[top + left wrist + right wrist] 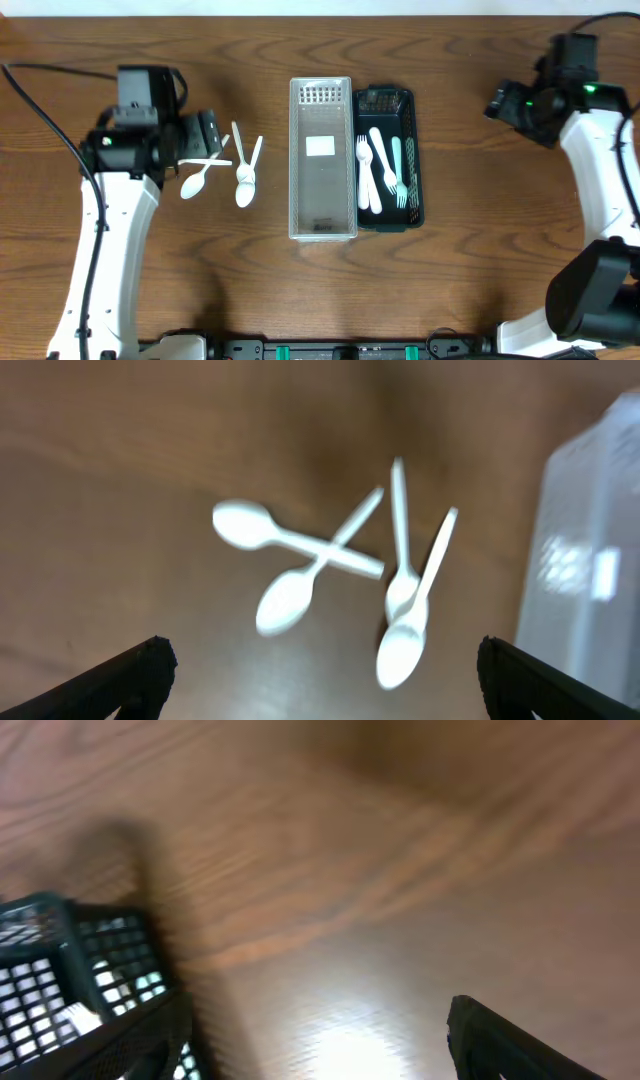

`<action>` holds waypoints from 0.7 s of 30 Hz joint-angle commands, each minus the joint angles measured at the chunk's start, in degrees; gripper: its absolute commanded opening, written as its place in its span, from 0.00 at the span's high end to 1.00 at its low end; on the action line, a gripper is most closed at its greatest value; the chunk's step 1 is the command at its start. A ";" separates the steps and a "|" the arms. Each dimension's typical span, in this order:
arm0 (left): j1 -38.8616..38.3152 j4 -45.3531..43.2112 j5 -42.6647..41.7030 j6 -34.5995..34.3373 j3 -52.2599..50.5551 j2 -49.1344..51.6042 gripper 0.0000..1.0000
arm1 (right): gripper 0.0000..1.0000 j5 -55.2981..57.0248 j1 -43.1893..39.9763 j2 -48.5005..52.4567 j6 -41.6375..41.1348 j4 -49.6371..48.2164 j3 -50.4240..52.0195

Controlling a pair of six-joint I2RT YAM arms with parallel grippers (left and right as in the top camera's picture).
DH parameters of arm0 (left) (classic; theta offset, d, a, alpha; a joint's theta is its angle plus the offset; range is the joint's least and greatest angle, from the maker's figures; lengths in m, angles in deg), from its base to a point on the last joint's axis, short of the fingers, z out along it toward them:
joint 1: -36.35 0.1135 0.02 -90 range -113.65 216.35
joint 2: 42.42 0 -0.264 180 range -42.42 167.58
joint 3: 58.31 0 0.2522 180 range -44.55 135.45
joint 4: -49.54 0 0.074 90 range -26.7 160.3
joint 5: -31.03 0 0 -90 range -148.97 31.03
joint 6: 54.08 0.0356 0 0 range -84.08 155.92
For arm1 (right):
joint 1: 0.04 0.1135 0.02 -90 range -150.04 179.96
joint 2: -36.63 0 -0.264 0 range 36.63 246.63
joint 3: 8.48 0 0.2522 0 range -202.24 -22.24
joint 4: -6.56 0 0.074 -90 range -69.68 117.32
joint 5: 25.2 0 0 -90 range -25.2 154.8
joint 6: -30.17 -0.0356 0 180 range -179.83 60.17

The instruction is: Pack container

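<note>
In the dark basket [416,160], pale cutlery [380,165]; clear bin [322,190] touching alongside.

Four spoons [243,526]; one clear bin [322,190]; one basket [418,170].

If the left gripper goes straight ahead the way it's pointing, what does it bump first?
Probably the spoons. The left gripper is open and frames them in its wrist view, with the crossed pair nearest the middle. The picture is blurry, so depth is a guess.
</note>
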 commanded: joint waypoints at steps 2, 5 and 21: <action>0.48 -1.79 0.04 0.98 1.66 0.85 0.02 | 0.15 -0.33 -2.25 -0.11 -0.28 0.98 -0.39; 1.95 -4.37 4.57 -5.46 1.66 2.60 0.02 | 0.14 -0.02 -2.91 -0.11 -0.26 1.49 -0.39; 6.97 -2.69 -6.45 -60.65 1.66 26.58 0.09 | 0.15 -0.02 -2.89 -0.11 1.01 3.58 -0.37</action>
